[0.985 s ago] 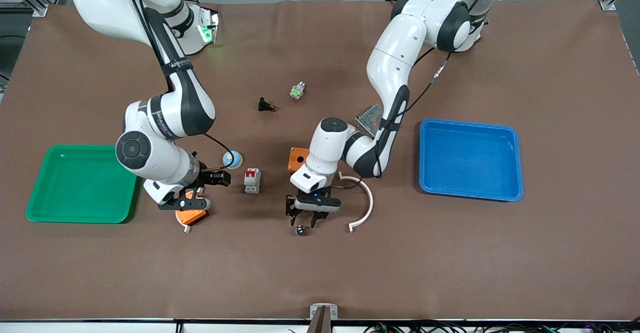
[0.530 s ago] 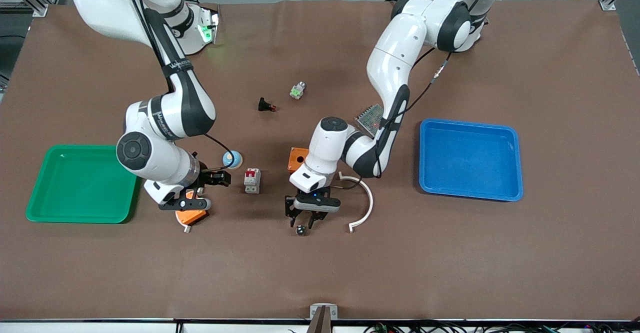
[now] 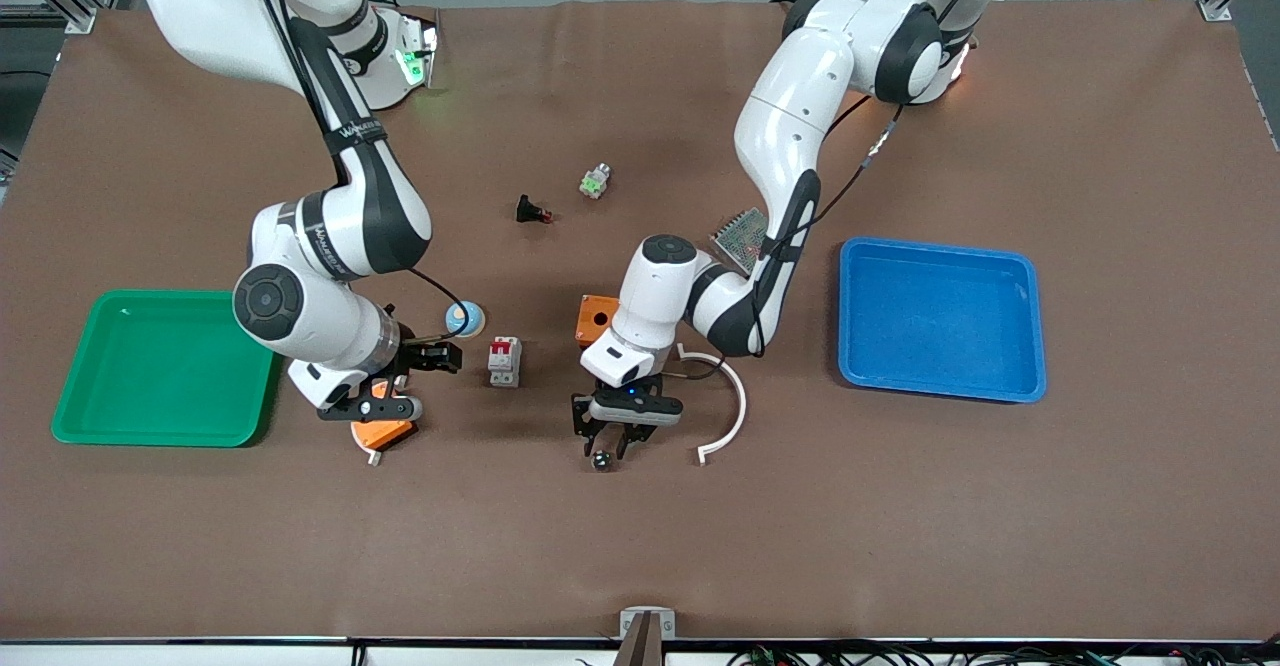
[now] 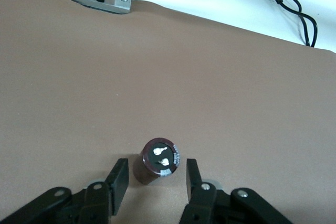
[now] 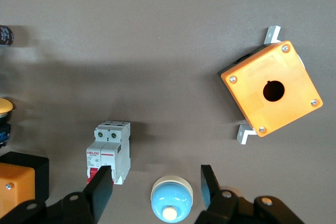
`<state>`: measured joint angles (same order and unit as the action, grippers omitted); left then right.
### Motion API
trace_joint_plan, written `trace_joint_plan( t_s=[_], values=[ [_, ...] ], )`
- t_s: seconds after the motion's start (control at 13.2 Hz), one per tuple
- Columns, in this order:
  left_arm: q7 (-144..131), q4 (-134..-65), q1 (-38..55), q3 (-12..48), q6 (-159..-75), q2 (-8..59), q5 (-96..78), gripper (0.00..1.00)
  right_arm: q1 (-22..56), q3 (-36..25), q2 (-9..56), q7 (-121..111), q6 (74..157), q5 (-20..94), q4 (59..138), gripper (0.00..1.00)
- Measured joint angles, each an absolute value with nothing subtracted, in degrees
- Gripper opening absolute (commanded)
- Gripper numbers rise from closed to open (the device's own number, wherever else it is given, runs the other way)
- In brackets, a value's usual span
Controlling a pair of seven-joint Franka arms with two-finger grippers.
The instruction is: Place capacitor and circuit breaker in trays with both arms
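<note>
I have the left gripper [image 3: 603, 443] low over the capacitor [image 3: 601, 460], which stands upright on the brown bench [image 3: 900, 526] near its front edge. In the left wrist view the capacitor [image 4: 158, 160] sits just ahead of the gap between the two fingers [image 4: 119, 178], which are spread wider than its body and touch nothing (the silvery top with its two terminals faces up). A curved white strip [image 3: 728, 408] lies just beside this gripper toward the left arm's end, and an orange box [image 3: 596, 318] sits farther from the front camera, partly under the left arm.

My right gripper [image 3: 432, 356] hangs wide open and empty just beside the breaker [image 3: 504, 360], toward the right arm's end of it. In the right wrist view the breaker [image 5: 111, 150] lies flat by one finger [image 5: 100, 186], with a blue dome button [image 5: 171, 198] between the fingers. A green tray [image 3: 160, 366] is at the right arm's end, a blue tray [image 3: 940, 318] at the left arm's.
</note>
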<state>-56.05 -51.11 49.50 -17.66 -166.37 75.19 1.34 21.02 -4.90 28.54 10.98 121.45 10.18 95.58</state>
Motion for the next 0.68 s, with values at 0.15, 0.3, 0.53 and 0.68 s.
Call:
trace_joint_plan(
  t_s=[0.15, 0.3, 0.53, 0.68],
  values=[
    [-56.0, -51.1, 49.5, -17.7, -166.4, 75.2, 1.3, 0.49, 21.0, -4.9, 28.5, 11.0, 121.5, 10.2, 95.6, 0.76],
    [-56.1, -51.1, 49.5, -17.7, -166.4, 75.2, 1.3, 0.48, 21.0, -4.9, 28.5, 11.0, 121.5, 10.2, 95.6, 0.76],
    [-56.1, -51.1, 49.5, -17.7, -166.4, 75.3, 1.3, 0.45, 21.0, -4.9, 28.5, 11.0, 121.5, 10.2, 95.6, 0.76],
    [-56.1, -51.1, 49.5, -17.7, -166.4, 75.3, 1.3, 0.44, 21.0, -4.9, 28.5, 11.0, 121.5, 10.2, 95.6, 0.76]
  ],
)
